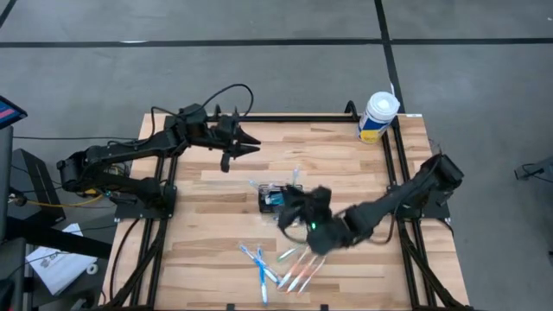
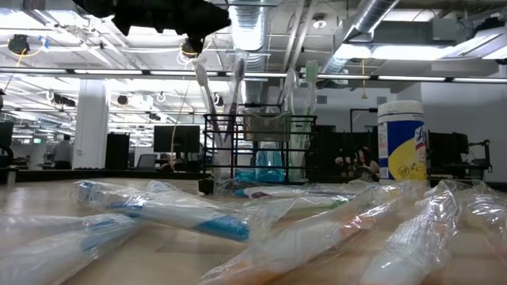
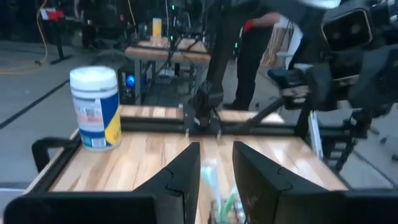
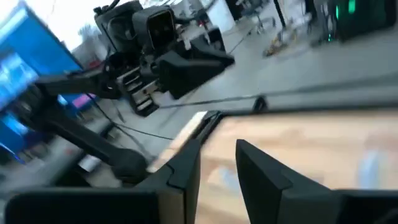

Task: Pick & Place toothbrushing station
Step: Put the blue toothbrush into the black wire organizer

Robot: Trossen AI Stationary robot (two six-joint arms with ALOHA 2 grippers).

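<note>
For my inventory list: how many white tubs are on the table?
1. The white tub stands upright at the far right corner of the table. All of its top is in view.

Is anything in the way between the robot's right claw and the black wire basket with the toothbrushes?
Nothing visible stands between them. From above, the right gripper hangs right over the edge of the black wire caddy. The wrapped toothbrushes lie nearer the table's front edge, and the white tub stands off at a far corner.

My right arm covers part of the toothbrushing station (image 1: 273, 199) from above; I can't make out its compartments.
</note>
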